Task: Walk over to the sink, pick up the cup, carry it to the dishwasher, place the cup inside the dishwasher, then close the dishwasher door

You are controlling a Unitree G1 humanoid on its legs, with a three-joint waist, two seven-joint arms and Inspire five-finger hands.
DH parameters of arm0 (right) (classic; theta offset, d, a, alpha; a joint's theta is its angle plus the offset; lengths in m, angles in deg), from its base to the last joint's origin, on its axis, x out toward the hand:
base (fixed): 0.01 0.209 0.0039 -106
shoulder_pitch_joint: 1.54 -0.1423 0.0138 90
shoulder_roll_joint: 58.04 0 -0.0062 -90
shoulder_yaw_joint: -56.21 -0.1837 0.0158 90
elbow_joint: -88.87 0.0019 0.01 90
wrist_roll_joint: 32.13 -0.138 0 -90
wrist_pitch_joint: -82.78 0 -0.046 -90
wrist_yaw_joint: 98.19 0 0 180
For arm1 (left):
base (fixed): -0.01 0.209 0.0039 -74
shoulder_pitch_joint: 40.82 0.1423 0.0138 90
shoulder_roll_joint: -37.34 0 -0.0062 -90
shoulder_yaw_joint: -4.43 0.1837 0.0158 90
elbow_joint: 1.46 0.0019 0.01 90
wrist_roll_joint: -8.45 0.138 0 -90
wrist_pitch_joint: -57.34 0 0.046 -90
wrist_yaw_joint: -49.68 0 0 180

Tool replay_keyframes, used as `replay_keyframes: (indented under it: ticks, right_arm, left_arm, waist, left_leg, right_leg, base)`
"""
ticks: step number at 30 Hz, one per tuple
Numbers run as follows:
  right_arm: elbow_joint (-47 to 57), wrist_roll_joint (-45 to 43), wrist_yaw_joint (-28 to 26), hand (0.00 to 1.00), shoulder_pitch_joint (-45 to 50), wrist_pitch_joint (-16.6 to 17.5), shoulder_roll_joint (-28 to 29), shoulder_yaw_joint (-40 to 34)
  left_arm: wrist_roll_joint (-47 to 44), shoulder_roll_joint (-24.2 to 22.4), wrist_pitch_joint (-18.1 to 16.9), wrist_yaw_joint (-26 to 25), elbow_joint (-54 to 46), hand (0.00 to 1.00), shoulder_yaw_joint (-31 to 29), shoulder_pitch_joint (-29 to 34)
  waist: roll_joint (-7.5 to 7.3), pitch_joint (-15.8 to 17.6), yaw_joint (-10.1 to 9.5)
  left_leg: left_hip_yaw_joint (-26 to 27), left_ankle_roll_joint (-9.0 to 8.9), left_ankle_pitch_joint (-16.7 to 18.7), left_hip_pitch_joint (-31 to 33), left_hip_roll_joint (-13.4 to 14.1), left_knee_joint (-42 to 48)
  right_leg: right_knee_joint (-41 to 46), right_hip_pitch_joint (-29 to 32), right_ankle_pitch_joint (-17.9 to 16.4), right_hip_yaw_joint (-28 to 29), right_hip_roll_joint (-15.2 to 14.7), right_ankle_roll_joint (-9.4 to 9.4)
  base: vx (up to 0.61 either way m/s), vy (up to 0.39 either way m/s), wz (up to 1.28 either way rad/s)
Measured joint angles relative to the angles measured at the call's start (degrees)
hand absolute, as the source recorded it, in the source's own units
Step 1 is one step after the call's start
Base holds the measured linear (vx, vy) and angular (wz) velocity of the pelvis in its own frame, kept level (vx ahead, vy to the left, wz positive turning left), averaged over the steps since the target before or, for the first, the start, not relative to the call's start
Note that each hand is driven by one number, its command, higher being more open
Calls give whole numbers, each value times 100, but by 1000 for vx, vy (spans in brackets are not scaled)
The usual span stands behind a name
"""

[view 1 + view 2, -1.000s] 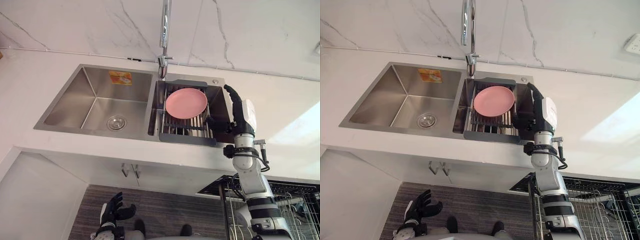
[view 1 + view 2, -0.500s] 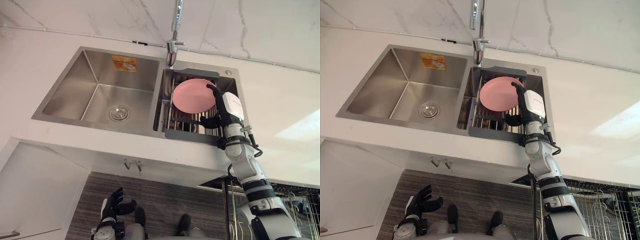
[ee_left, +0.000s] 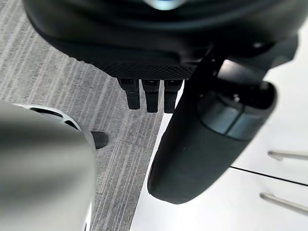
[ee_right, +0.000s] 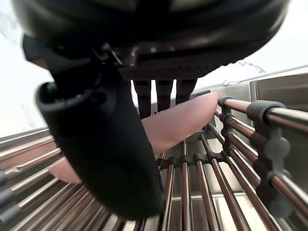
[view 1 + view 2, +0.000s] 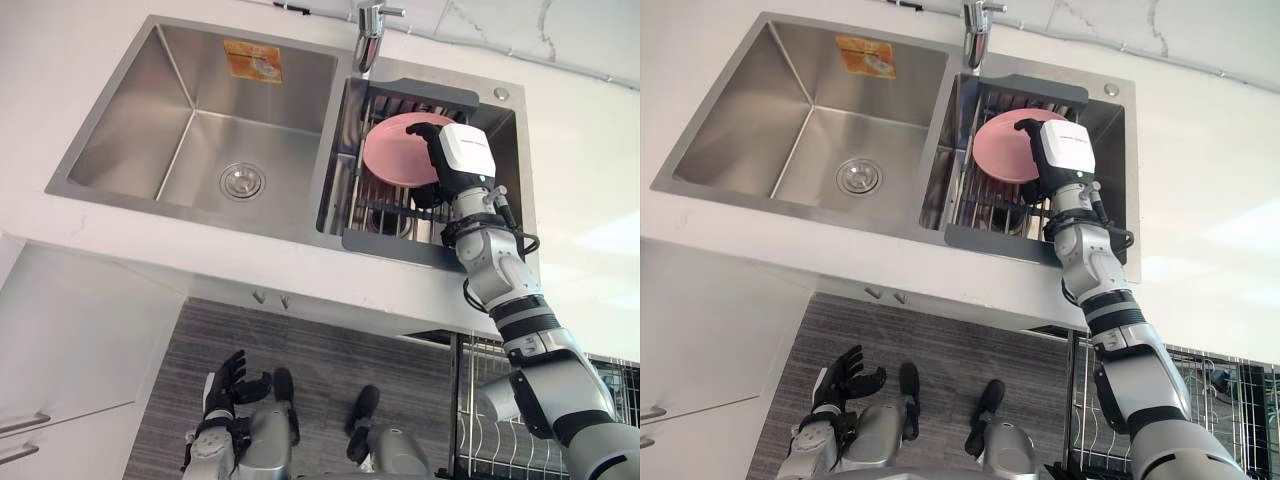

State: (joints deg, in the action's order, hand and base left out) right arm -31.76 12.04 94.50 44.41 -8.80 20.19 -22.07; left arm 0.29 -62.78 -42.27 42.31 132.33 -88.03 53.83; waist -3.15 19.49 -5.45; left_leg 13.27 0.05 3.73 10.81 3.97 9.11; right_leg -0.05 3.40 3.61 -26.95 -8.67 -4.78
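Note:
A pink plate (image 5: pixel 388 152) leans in a dark dish rack (image 5: pixel 384 212) inside the right basin of a steel sink (image 5: pixel 120 190). My right hand (image 5: pixel 456 160) reaches over the basin, right above the plate's right part. Its fingers (image 4: pixel 163 94) stretch straight past the plate (image 4: pixel 185 120), the thumb (image 4: pixel 103 144) stands apart on the near side, and the hand is open. My left hand (image 5: pixel 228 385) hangs low over the floor with relaxed, open fingers (image 3: pixel 150 96).
The left basin (image 5: pixel 215 140) has a round drain (image 5: pixel 241 181), and a faucet (image 5: pixel 371 28) stands at the back between the basins. White counter surrounds the sink. A wire dishwasher rack (image 5: pixel 482 412) shows at the lower right, and white cabinet fronts (image 5: pixel 60 360) at the lower left.
My right hand has moved from the basin's right rim leftward onto the area over the pink plate. The whole view has shifted, so the camera moved. The left hand stays low.

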Motion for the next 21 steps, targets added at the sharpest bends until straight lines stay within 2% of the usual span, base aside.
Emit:
replay_keyframes:
  ticks: [2,6,11,16,21]
  right_arm:
    - [9,-6,67,30,-286,53,-139,8]
    - [445,-23,106,30,-287,51,-203,-35]
    - [1772,-23,276,30,594,191,-181,-417]
    - [2802,-23,324,30,1599,405,-156,-700]
    - [3858,-23,510,30,2409,654,-8,-1062]
  left_arm:
    - [-21,-7,-17,-5,15,90,2,-52]
    - [-35,-21,-19,-11,47,90,5,-101]
    - [-21,-24,-16,-11,71,90,9,-103]
    - [34,-18,-9,-10,139,90,59,-92]
    - [141,74,13,5,164,90,79,1]
  waist:
    - [33,70,-5]
    - [47,80,-40]
    - [41,78,-7]
    - [-1,58,50]
    - [-147,-12,267]
  left_leg:
    - [-2,-8,-3,89,23,33]
    - [-16,-11,-29,111,40,28]
    - [23,33,-58,54,55,27]
    - [298,34,-56,-373,83,-11]
    - [687,5,7,-689,102,-109]
  right_leg:
    - [6,73,-3,-8,15,56]
    - [-5,87,-3,-30,38,70]
    - [47,54,2,-27,39,66]
    - [94,-234,3,131,23,64]
    - [101,-274,9,502,22,56]
  base:
    - [-101,1,1]
    - [14,2,3]
    - [101,19,2]
    - [97,25,-16]
    - [43,29,-41]
